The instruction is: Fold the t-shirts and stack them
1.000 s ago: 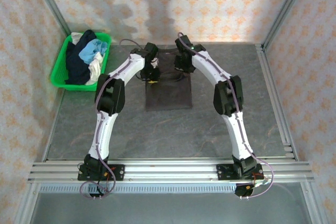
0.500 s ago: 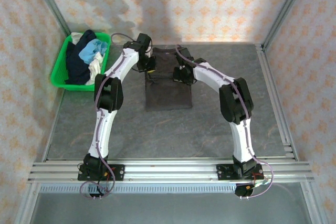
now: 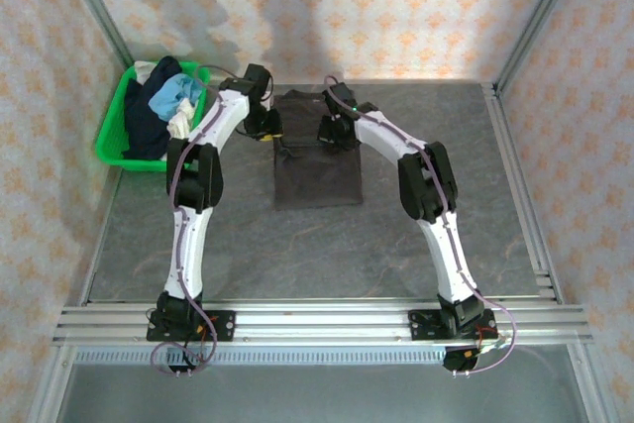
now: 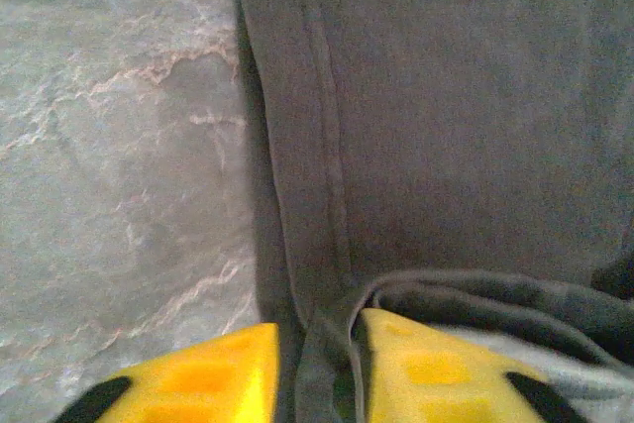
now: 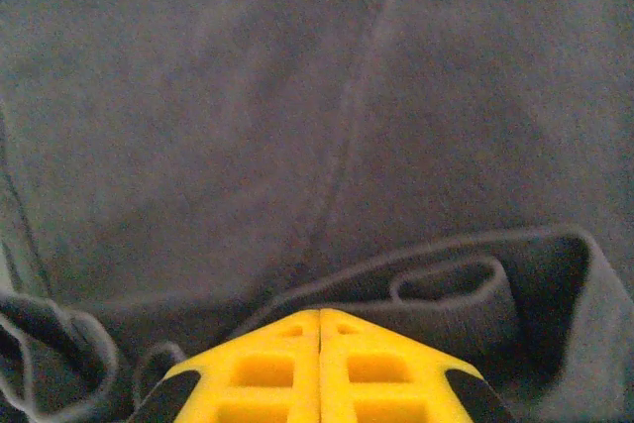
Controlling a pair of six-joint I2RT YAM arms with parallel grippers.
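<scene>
Two claws on the dark shirt [image 3: 315,170]
Left claw [image 4: 317,334] at its left edge, standing open round a fold; right claw [image 5: 319,319] clenched tight.

It was a robot test cell in a lab: two white arms [image 3: 190,230] stood bolted to aluminium rails [image 3: 317,322] along the grey table's [image 3: 297,245] near edge, metal posts [image 3: 94,7] rose at its far corners, and patterned panels [image 3: 396,7] walled three sides.

Left arm [image 3: 186,245] and right arm [image 3: 446,255]: white shells, black joint blocks, black bases [image 3: 451,322]. Thin purple cables [image 3: 503,329] loop out at the bases. Left fingers [image 4: 208,373], right fingers [image 5: 272,369]: yellow, grid-pocketed, black corner patches.
</scene>
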